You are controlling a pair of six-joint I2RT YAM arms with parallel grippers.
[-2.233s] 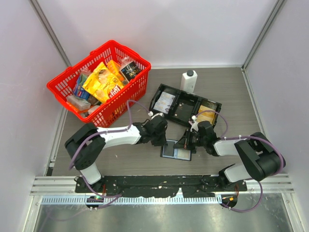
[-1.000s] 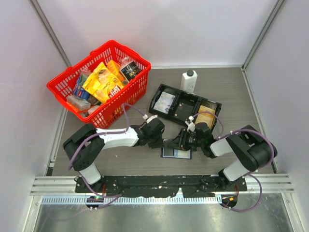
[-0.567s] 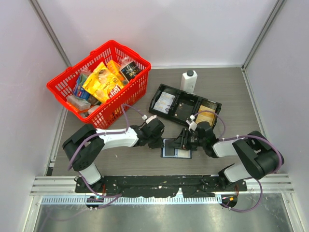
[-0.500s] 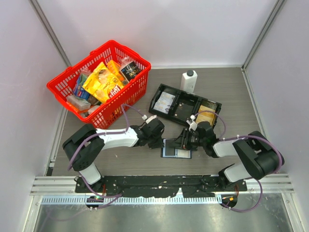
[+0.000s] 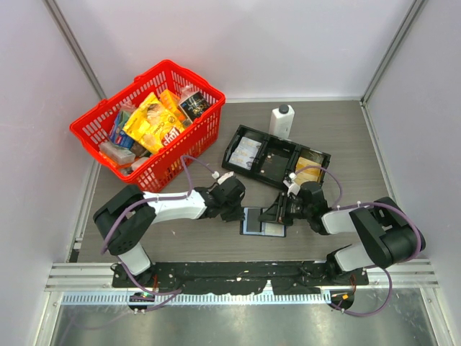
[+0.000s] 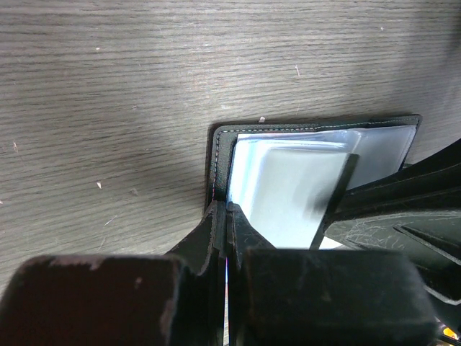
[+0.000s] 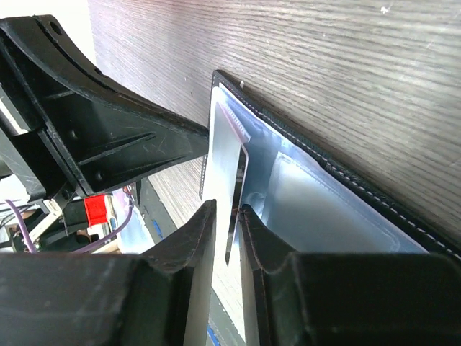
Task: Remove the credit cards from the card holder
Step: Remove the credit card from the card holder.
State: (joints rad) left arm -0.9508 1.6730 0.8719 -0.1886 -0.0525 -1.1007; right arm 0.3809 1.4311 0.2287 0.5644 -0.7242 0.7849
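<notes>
The card holder (image 5: 263, 222) lies open on the wooden table between my two grippers, its pale blue inner face (image 6: 288, 180) up. My left gripper (image 5: 240, 210) is shut on the holder's left edge (image 6: 227, 209), pinning it. My right gripper (image 5: 279, 213) is at the holder's right side. In the right wrist view its jaws (image 7: 227, 207) stand narrow on either side of a thin dark grey credit card (image 7: 229, 166) that stands up from the holder (image 7: 346, 216). A slit of light still shows beside the card.
A long black tray (image 5: 229, 155) lies just behind the holder, with a yellow card (image 5: 308, 164) in its right compartment. A white bottle (image 5: 282, 120) stands behind the tray. A red basket (image 5: 167, 65) full of packets fills the back left.
My right gripper's jaws have opened slightly round the card's edge, and the right arm has shifted slightly. The left gripper and the holder have stayed put.
</notes>
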